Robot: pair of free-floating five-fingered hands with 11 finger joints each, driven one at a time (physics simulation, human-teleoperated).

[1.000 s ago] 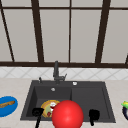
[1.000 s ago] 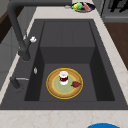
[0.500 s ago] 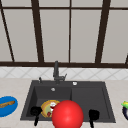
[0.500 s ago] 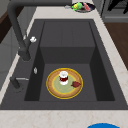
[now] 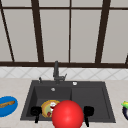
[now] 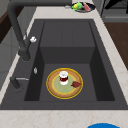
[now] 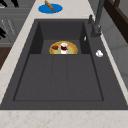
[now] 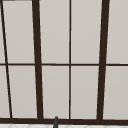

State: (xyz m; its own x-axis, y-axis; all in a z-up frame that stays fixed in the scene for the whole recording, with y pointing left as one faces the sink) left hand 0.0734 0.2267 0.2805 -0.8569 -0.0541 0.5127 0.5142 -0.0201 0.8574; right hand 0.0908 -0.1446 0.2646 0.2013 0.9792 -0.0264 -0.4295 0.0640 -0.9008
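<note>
At the bottom of the front view, the left hand [image 5: 35,111] and right hand [image 5: 88,111] hover either side of a red ball [image 5: 67,115], apart from it. Whether their fingers are open cannot be told. Behind it, a yellow plate [image 6: 64,83] with a small jar [image 6: 63,77] lies in the sink [image 6: 100,75].

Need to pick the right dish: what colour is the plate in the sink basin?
Yellow-rimmed plate, orange band, green centre; clearest in the left side view.

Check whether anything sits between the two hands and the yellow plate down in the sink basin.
In the front view a red ball fills the gap between the left hand and the right hand and covers part of the yellow plate. The plate carries a small jar. How deep the ball sits is unclear.
</note>
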